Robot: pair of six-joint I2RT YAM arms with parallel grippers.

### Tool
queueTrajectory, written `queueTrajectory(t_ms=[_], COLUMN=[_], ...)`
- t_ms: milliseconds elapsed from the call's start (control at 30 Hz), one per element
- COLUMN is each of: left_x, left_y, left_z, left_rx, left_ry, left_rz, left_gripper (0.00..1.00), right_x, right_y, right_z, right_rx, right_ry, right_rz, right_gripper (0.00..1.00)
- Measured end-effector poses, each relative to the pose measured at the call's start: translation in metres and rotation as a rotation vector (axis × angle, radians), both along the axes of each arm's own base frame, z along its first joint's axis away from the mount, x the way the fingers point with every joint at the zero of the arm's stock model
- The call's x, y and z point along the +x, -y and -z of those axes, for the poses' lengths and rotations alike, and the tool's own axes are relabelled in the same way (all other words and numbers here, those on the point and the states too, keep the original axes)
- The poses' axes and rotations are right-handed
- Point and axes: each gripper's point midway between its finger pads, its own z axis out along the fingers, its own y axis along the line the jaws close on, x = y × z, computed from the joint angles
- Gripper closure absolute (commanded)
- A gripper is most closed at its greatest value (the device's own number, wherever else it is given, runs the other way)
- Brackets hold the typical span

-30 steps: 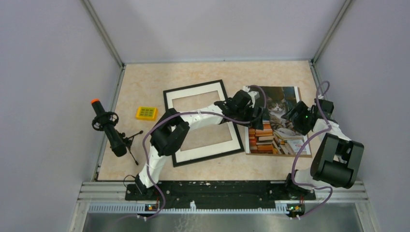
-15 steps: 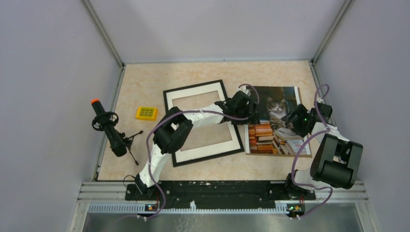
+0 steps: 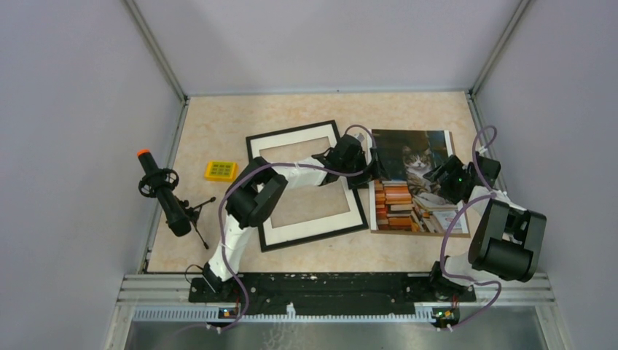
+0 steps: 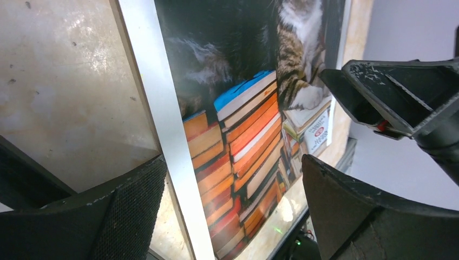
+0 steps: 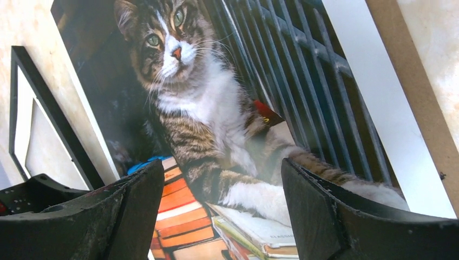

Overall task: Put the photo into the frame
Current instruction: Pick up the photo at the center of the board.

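Observation:
The photo (image 3: 409,205), a cat above stacked books with a white border, lies face up on a brown cardboard sheet (image 5: 424,81) right of the frame (image 3: 291,138). The black frame with its white mat lies flat at the table's middle, nothing inside it. My left gripper (image 3: 366,166) hangs open over the photo's left border; in its wrist view the left gripper (image 4: 233,211) has the white border and books of the photo (image 4: 243,135) between its jaws. My right gripper (image 3: 441,177) is open above the photo's right half; in its wrist view the right gripper (image 5: 222,211) is over the cat's paws on the photo (image 5: 189,97).
A small yellow block (image 3: 220,170) lies left of the frame. A black microphone with an orange tip (image 3: 164,193) stands on a tripod by the left wall. Grey walls close in the beige table (image 3: 218,117) on three sides.
My left gripper has drawn back leftward from over the cat picture to its left border. The right gripper's jaws have narrowed a little and it has barely shifted.

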Motion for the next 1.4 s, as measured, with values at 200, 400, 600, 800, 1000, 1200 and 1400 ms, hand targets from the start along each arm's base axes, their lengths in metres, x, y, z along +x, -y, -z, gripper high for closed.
queueTrajectory(t_ms=[200, 400, 600, 800, 1000, 1200, 1400], left_x=[-0.001, -0.004, -0.006, -0.009, -0.016, -0.02, -0.018], left_y=[-0.003, -0.002, -0.002, -0.002, 0.007, 0.016, 0.017], left_z=[-0.005, -0.008, -0.007, -0.011, -0.031, -0.044, -0.044], left_rx=[-0.101, -0.138, -0.148, -0.168, -0.192, -0.231, -0.228], left_ry=[-0.006, -0.031, -0.024, 0.003, 0.066, 0.069, 0.039], left_rz=[0.008, 0.021, 0.03, 0.044, 0.089, 0.116, 0.099], left_gripper=[0.02, 0.02, 0.06, 0.09, 0.11, 0.25, 0.5], right_x=[0.006, 0.008, 0.009, 0.012, 0.012, 0.012, 0.012], right_y=[-0.002, -0.001, -0.001, -0.003, -0.003, -0.003, -0.003], right_z=[-0.001, -0.001, -0.001, -0.001, -0.001, -0.001, -0.002], right_rx=[0.014, 0.009, 0.008, 0.01, 0.009, 0.009, 0.008], right_ry=[0.027, 0.035, 0.045, 0.055, 0.057, 0.057, 0.059], right_rz=[-0.01, -0.009, -0.011, -0.021, -0.023, -0.023, -0.023], right_gripper=[0.21, 0.21, 0.21, 0.21, 0.22, 0.22, 0.22])
